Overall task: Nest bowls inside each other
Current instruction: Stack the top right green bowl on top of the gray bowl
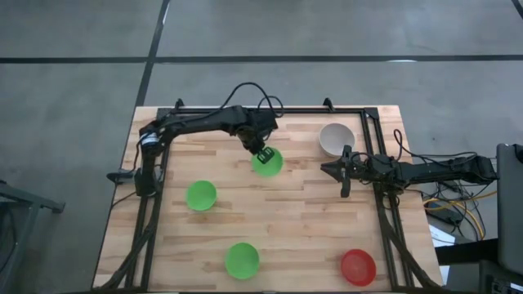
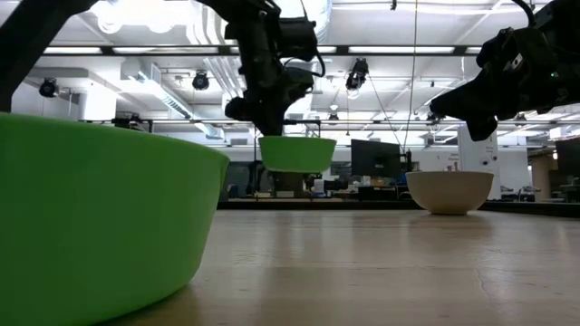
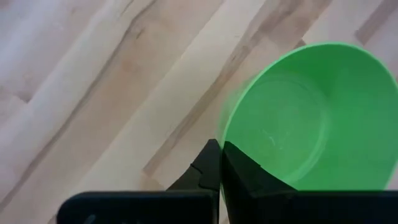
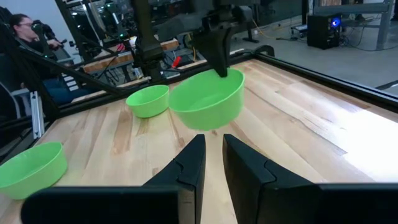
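Wood table (image 1: 310, 237) w/ busy lab bkgd (image 2: 381, 163).

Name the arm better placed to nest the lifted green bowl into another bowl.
Left. The left gripper already pinches the green bowl by its rim, lifted off the table; the right gripper hangs empty.

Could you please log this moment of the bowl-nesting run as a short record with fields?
left gripper: shut on rim of held green bowl, lifted off the table
right gripper: empty, fingers slightly apart, beside white bowl
other green bowls: one mid-left, one front centre
red bowl: front right
nested so far: none
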{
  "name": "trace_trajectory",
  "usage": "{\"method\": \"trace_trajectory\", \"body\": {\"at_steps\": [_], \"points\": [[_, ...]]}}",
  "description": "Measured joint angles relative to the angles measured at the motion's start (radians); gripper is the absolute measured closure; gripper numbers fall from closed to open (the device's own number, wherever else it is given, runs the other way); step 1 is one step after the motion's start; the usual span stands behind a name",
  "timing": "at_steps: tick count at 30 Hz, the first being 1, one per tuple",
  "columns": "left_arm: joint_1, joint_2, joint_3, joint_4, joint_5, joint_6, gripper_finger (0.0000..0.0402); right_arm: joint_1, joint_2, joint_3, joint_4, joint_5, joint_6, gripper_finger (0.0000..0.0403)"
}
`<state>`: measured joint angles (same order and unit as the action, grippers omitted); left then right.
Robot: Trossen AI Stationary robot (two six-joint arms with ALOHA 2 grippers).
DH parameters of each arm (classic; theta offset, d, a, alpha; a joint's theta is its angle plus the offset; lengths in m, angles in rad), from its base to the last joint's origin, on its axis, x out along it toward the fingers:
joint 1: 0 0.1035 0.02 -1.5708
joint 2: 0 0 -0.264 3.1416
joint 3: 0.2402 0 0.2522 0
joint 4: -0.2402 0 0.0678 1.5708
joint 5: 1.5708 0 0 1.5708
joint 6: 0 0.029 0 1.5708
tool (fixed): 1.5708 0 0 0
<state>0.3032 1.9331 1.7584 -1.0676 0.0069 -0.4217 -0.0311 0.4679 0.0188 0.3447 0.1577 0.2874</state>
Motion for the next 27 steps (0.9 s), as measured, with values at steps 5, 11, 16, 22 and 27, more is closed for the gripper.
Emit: {"method": "trace_trajectory", "body": {"at_steps": [5,11,16,22,27], "points": [[0.006,-0.013,0.000,0.004,-0.005,-0.033,0.0400,0.000,0.000,0.000,0.000,0.000,0.000,0.0349],[0.018,-0.021,0.000,0.004,-0.011,-0.045,0.0400,0.000,0.000,0.000,0.000,0.000,-0.004,0.0349],[0.018,-0.021,0.000,0.002,-0.032,-0.052,0.0399,0.000,0.000,0.000,0.000,0.002,-0.170,0.0349],[0.023,-0.023,0.000,-0.005,-0.037,-0.053,0.0399,0.000,0.000,0.000,0.000,0.002,-0.235,0.0349],[0.024,-0.023,0.000,-0.012,-0.111,-0.059,0.0399,0.000,0.000,0.000,0.015,0.002,-0.232,0.0349]]}}
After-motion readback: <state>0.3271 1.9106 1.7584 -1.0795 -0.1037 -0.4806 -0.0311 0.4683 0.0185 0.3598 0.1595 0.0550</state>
